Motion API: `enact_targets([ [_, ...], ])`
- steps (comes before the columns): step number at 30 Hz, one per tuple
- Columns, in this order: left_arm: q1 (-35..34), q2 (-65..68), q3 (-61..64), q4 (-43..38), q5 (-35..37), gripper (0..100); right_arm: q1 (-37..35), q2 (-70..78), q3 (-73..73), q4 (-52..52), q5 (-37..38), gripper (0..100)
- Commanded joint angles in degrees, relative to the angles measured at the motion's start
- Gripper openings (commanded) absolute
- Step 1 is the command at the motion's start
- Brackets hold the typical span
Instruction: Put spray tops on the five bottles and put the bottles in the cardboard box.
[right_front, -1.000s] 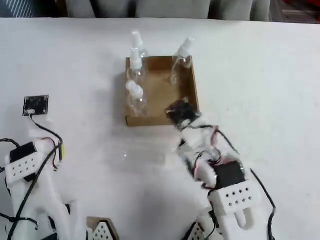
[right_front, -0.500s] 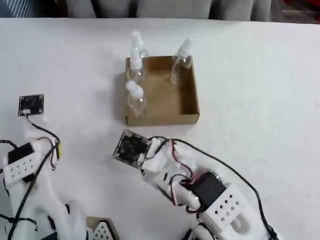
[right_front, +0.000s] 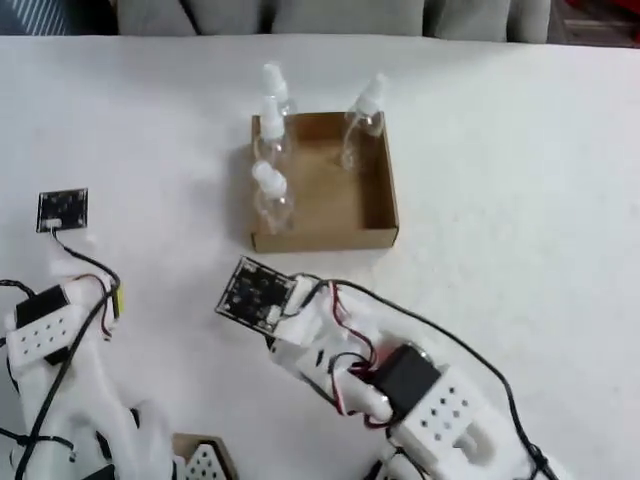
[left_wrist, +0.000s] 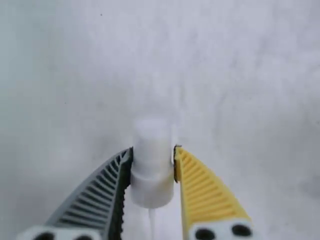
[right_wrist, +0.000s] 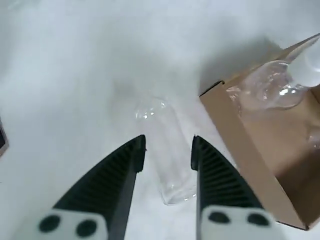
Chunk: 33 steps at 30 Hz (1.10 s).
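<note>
My left gripper is shut on a white spray top, held between its grey and yellow fingers above bare table. A clear bottle without a top lies on its side on the table, just in front of the cardboard box. My right gripper hovers open over it, one black finger on each side. In the high view the right wrist is in front of the box and the left wrist is far to the left. Several capped bottles stand in the box.
The white table runs wide to the left and right of the box. The box's front wall stands close beside the lying bottle. Cables trail from both arms at the near edge. A small brown object sits at the near edge between the arms.
The right arm has swung from the box's front right corner leftward and down toward the table in front of the box. The left arm has barely shifted.
</note>
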<state>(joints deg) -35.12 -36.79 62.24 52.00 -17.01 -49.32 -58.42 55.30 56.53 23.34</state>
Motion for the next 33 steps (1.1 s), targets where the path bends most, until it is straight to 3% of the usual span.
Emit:
enact_targets([
  [1, -0.31, 0.13, -2.02, -1.32, 0.62, 2, -0.4, 5.14, -2.9, -2.86, -0.53, 12.2],
  [13, -0.22, 0.13, -1.85, -2.37, 0.7, 2, -0.22, 14.55, -6.07, -11.12, -1.05, 11.9],
  [29, -0.22, 0.13, -1.85, -2.37, 0.7, 2, 1.8, 28.53, -11.87, -11.38, -0.44, 12.3],
  [33, -0.22, 0.13, -1.85, -2.46, 0.7, 2, 0.48, 36.35, -17.23, -6.55, 8.62, 15.3],
])
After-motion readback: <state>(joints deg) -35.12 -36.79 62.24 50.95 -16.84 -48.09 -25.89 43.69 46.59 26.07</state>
